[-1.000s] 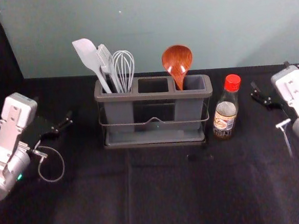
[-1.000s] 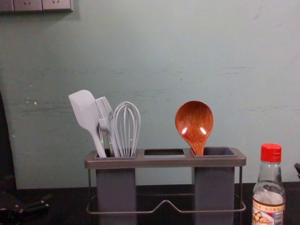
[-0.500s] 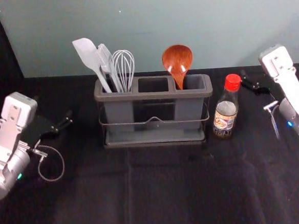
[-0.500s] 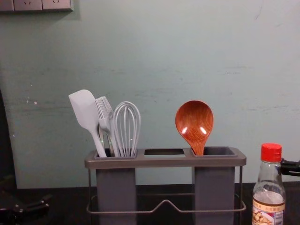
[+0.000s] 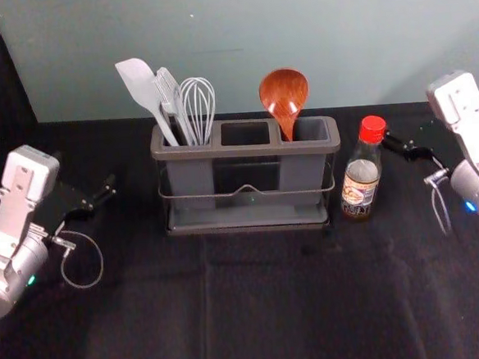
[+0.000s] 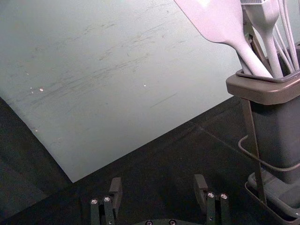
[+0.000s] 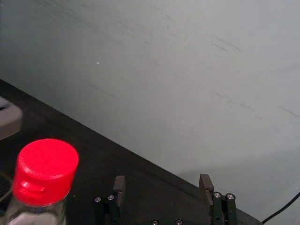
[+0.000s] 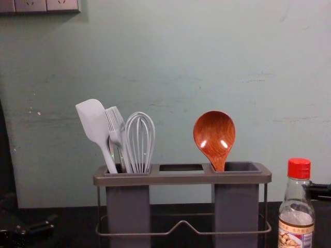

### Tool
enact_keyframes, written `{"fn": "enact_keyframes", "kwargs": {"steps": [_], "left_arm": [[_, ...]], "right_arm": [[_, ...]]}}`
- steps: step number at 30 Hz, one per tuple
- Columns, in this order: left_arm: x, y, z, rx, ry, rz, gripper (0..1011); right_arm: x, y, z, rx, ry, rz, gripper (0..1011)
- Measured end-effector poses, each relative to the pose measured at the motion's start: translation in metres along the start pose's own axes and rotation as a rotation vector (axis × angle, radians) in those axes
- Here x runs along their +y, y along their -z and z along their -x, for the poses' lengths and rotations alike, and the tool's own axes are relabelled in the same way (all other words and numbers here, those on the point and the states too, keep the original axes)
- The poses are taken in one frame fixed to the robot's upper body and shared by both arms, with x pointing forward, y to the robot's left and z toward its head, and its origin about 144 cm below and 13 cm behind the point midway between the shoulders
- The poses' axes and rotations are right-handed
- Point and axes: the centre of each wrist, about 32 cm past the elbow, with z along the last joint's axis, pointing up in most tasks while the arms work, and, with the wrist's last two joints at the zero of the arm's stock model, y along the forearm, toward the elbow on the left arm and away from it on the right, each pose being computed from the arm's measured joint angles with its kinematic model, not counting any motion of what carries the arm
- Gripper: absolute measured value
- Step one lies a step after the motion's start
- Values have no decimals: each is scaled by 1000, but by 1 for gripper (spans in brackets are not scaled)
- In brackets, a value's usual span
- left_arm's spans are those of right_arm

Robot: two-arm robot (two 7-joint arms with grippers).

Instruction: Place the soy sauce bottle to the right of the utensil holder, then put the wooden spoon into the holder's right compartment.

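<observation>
The utensil holder (image 5: 246, 153) stands upright with the wooden spoon (image 5: 284, 101) in its right compartment, bowl up. Just right of it is the upright soy sauce bottle (image 5: 361, 179) with a red cap; a narrow gap separates them. My right gripper (image 5: 401, 145) is right of the bottle, near its neck. In the right wrist view that gripper (image 7: 161, 187) is open with nothing between its fingers, and the bottle's cap (image 7: 46, 171) is outside them. My left gripper (image 5: 96, 188) stays parked left of the holder; in the left wrist view, this gripper (image 6: 157, 187) is open too.
A grey spatula (image 8: 93, 126), a brush (image 8: 116, 129) and a whisk (image 8: 140, 142) stand in the holder's left compartment. The wall (image 5: 345, 41) rises behind the dark-covered table (image 5: 265, 309).
My right gripper has moved left toward the bottle from farther right, then slightly lower over the last half second. The left arm, holder, spoon and bottle have stayed in place.
</observation>
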Motion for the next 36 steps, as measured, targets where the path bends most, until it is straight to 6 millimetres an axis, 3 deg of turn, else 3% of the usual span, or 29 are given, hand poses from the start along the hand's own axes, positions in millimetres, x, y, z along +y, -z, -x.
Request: {"fn": "enact_keyframes", "kwargs": {"steps": [9, 36], "left_arm": [[0, 0, 0, 0, 0, 0, 1005], [0, 0, 0, 0, 0, 0, 1005]], "right_arm": [[-15, 3, -4, 24, -37, -10, 1004], [-14, 7, -4, 26, -30, -12, 1004]]}}
